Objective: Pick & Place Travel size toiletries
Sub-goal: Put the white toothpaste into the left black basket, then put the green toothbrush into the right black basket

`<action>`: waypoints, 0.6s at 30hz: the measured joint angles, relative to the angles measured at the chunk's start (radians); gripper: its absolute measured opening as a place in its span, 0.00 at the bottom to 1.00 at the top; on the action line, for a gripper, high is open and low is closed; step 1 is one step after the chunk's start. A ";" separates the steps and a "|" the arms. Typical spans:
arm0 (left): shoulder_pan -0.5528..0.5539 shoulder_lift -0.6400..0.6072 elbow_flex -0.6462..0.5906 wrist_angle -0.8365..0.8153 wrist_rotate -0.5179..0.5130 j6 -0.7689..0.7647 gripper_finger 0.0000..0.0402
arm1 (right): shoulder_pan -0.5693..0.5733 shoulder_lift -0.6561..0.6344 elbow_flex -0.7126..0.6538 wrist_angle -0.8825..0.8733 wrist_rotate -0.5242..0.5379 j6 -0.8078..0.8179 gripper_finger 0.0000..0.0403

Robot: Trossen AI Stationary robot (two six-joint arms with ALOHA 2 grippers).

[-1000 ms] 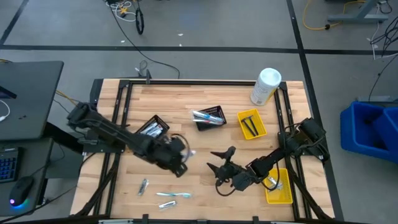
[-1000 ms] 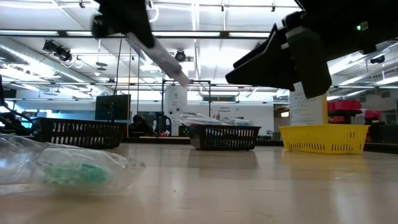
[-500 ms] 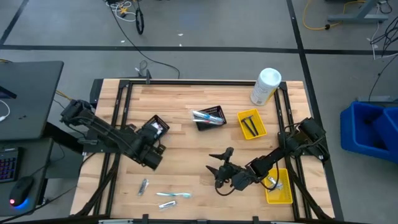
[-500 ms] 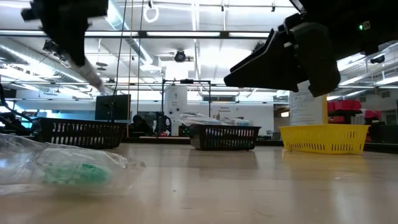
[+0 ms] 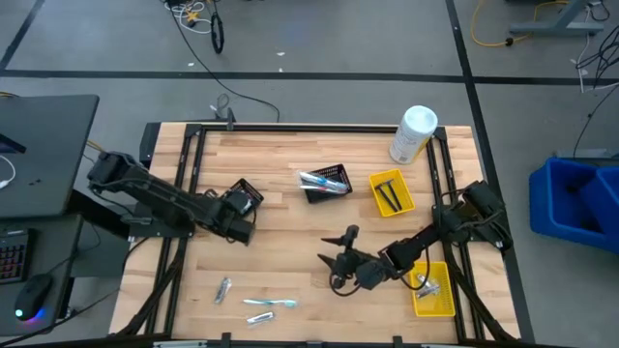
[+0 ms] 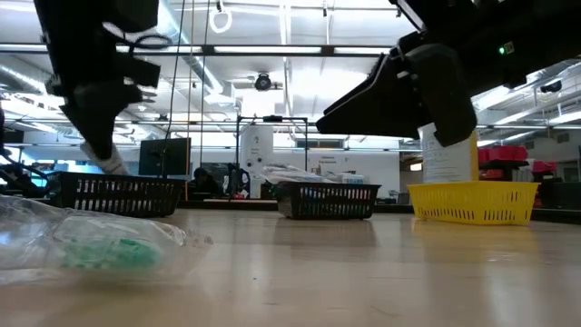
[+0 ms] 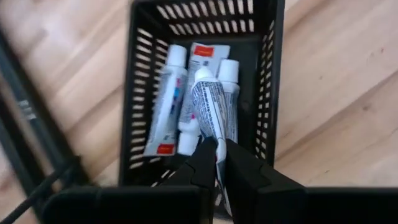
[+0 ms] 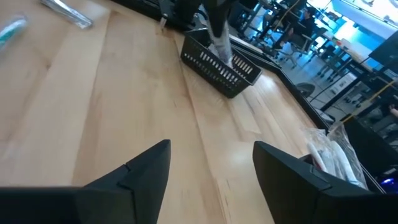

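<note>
Over the black mesh basket (image 7: 205,93) at the tabletop's left, the left gripper (image 7: 216,163) has swung across from mid-table, fingers pinching a toothpaste tube (image 7: 210,112) ready to drop among others, while the right gripper (image 5: 337,266) waits spread wide.

Even, bright overhead light falls on the counter (image 5: 290,193), with only soft shadows. In the low view, ceiling strip lights (image 6: 290,50) glare white and the near plastic packet (image 6: 91,241) is blurred. The left wrist view is smeared at its edges.
</note>
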 joint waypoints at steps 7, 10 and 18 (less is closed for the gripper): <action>0.048 -0.028 -0.109 0.170 0.019 0.080 0.13 | -0.001 0.000 0.000 0.000 -0.002 0.004 0.59; 0.065 -0.020 -0.116 0.172 0.027 0.104 0.18 | -0.003 0.000 0.000 0.000 -0.007 0.004 0.61; 0.069 -0.024 -0.064 0.108 0.040 0.174 0.34 | -0.011 0.000 0.000 0.002 -0.067 0.014 0.65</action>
